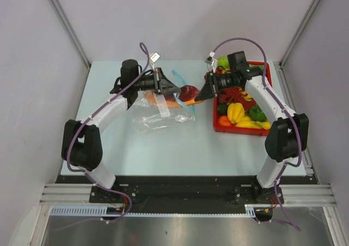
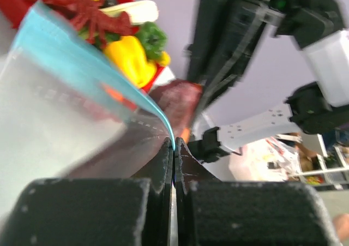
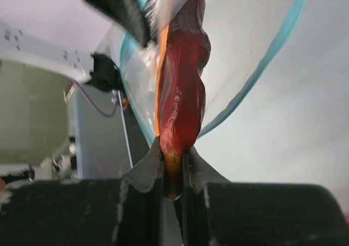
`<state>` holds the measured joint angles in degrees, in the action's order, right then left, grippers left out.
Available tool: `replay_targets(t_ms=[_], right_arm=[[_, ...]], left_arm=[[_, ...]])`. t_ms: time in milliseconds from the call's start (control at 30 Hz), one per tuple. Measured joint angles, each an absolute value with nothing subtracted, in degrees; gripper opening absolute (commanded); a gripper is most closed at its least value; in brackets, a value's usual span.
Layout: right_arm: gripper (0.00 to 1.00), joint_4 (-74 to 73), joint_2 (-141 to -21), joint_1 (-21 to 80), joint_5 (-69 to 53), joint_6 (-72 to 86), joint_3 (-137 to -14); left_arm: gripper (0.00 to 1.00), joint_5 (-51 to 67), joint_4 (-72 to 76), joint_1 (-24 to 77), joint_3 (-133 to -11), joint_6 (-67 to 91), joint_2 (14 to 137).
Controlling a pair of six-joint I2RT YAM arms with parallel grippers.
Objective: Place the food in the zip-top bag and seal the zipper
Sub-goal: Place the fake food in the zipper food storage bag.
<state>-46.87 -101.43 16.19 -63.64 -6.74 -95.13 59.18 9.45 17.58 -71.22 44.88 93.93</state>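
While left pincer pinches zipper, right pincer clamped on dark red food

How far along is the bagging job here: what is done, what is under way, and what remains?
Done: an orange piece seems to lie inside the zip-top bag. In hand: the left gripper pinches the zipper edge while the right gripper feeds a dark red food into the mouth. Left: the yellow pepper and others sit in the red tray; the bag is unsealed.
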Motion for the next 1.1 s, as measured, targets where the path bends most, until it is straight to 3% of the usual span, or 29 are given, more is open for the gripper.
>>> replay_targets(t_ms=[133, 400, 967, 1033, 1067, 1100], right_arm=[[0.0, -36.75, -100.82, 16.1, -63.83, 1.1, -91.74], [0.0, -30.0, -100.68, 15.07, -67.18, 6.79, -90.78], [0.0, -5.89, -99.77, 22.15, -61.45, 17.98, -79.68], [0.07, -7.77, -99.59, 22.7, -61.04, 13.87, -79.66], [0.16, -9.19, -99.42, 22.92, -60.8, 11.9, -79.61], [0.39, -11.18, -99.02, 23.22, -60.58, 9.15, -79.55]], left_arm=[[0.0, 61.12, 15.84, 18.26, -69.19, 49.63, 93.95], [0.0, 63.2, 21.21, 18.35, -67.9, 52.05, 93.95], [0.0, 62.65, 40.91, 19.59, -65.56, 67.09, 95.24], [0.0, 61.78, 41.08, 19.59, -65.56, 66.98, 95.24], [0.0, 61.58, 41.06, 19.59, -65.56, 66.94, 95.24], [0.0, 61.39, 41.01, 19.59, -65.58, 66.78, 95.24]])
